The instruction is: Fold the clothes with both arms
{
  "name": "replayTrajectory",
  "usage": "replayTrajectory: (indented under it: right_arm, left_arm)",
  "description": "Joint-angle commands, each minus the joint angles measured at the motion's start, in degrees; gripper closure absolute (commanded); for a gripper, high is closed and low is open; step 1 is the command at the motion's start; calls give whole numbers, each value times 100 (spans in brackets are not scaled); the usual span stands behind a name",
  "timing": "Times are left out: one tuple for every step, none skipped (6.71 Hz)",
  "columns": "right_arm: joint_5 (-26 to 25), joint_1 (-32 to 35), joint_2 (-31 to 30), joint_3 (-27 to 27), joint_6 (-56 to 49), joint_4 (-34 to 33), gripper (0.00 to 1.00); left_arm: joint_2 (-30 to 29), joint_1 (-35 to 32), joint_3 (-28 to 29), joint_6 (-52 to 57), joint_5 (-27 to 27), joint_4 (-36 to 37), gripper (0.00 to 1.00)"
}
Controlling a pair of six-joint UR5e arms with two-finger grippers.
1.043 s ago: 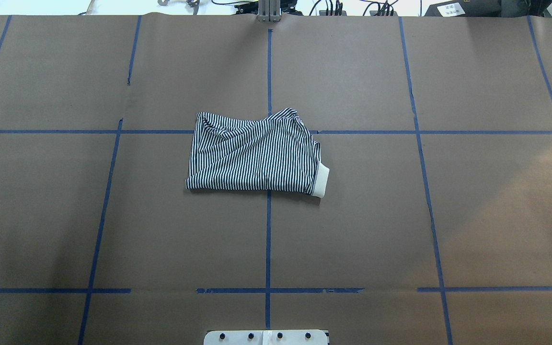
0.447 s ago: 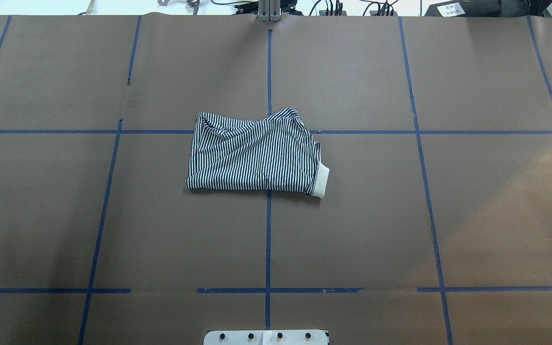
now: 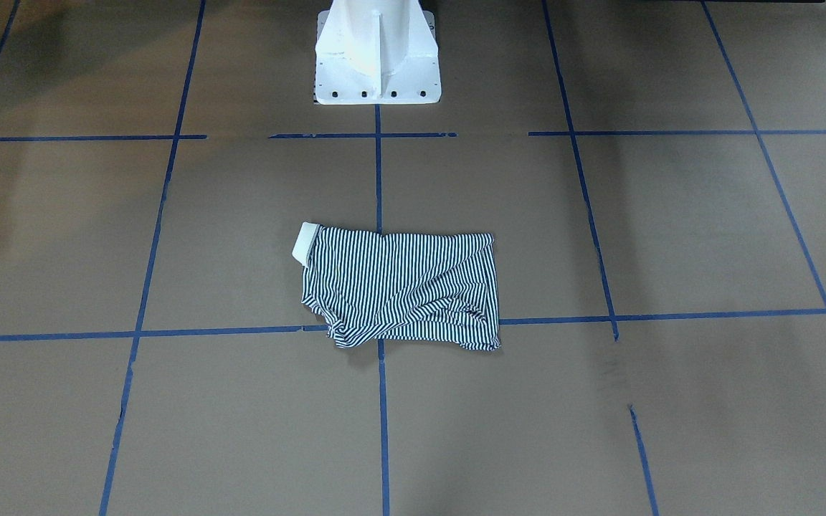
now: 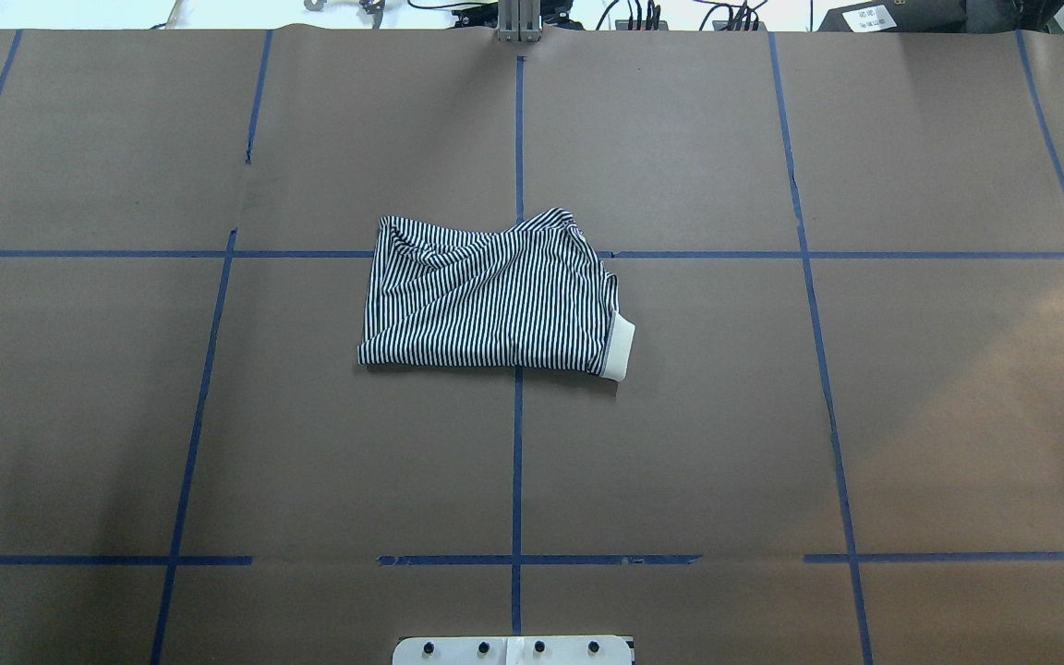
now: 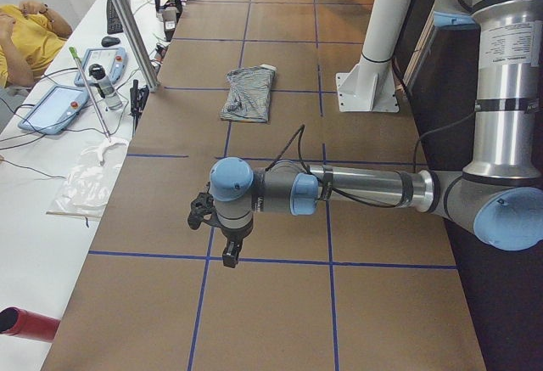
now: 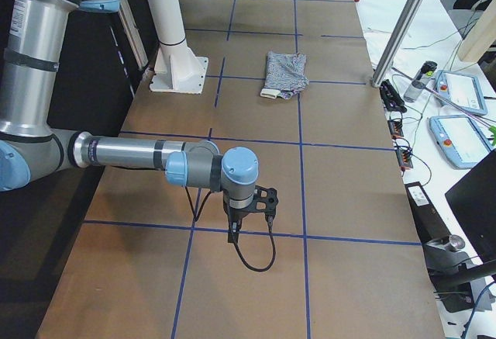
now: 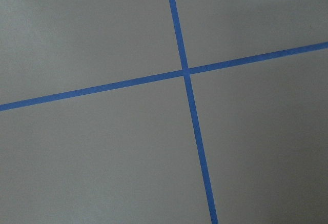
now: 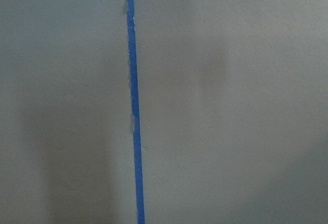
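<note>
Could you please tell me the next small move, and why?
Probably swing the right claw toward the folded navy-and-white striped polo shirt: its cream band juts out on that side, its far edge is rumpled, and that claw and the left claw hang far off.

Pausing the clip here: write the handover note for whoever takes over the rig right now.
Left gripper: hangs over bare table toward the robot's left end, nothing visibly in it. Open or shut cannot be told from the side view.
Right gripper: likewise toward the right end, state cannot be told.
Shirt: at table centre, folded into a compact rectangle across the middle tape line, cream band at its near right corner. Neither gripper touches it.
Done: the fold looks complete.
Left: the far edge is rumpled and may want smoothing. Otherwise probably nothing.
</note>
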Motion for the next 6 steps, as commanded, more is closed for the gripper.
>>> replayTrajectory:
  right_arm:
    - [-7,0,3,0,0,0,0]
    - [-7,0,3,0,0,0,0]
    - [-7,0,3,0,-9,0,0]
    - [-7,0,12,-43,35,0,0]
    - [-25,0,-23,-87,9,-9,0]
    - [1,0,-23,-79,-9,0,0]
  left_arm:
    - [5,0,9,0,-1,17,0]
    - [5,0,9,0,-1,26,0]
    - [5,0,9,0,-1,26,0]
    - [5,0,9,0,-1,26,0]
    - [5,0,9,0,-10,35,0]
    - [5,0,9,0,-19,35,0]
